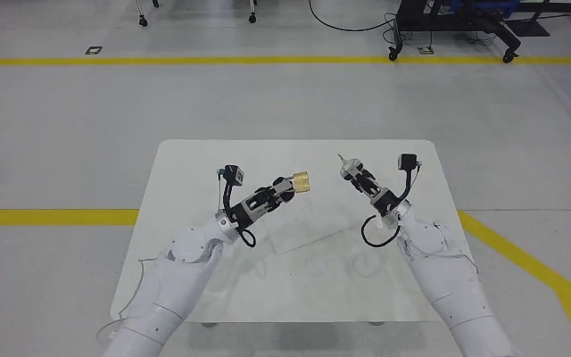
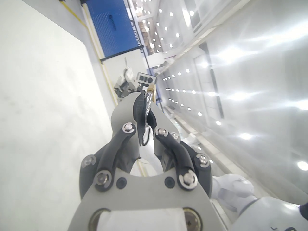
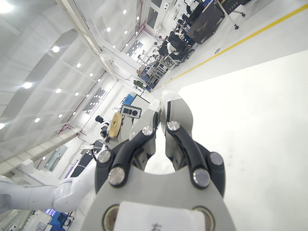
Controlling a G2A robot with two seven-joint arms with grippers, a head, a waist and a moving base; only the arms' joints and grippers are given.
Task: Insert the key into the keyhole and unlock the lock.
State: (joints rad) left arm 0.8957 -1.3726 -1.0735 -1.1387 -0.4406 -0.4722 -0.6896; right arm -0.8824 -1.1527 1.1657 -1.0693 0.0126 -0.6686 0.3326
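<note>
Top view, centre of frame: the left gripper (image 1: 285, 188) is clamped on the lock (image 1: 302, 183), whose brass body sticks out past the fingertips toward the right of the picture. Left wrist view: the pads (image 2: 140, 104) pinch the silver shackle, with the brass body (image 2: 151, 89) just beyond them. Right of centre in the top view, the right gripper (image 1: 350, 170) is pressed together on the key (image 1: 340, 161), whose thin blade points to the upper left. Right wrist view: the fingers (image 3: 176, 109) are closed and a sliver of metal pokes out at the tips. Key and lock are near each other but apart, both over the white table (image 1: 294, 268).
</note>
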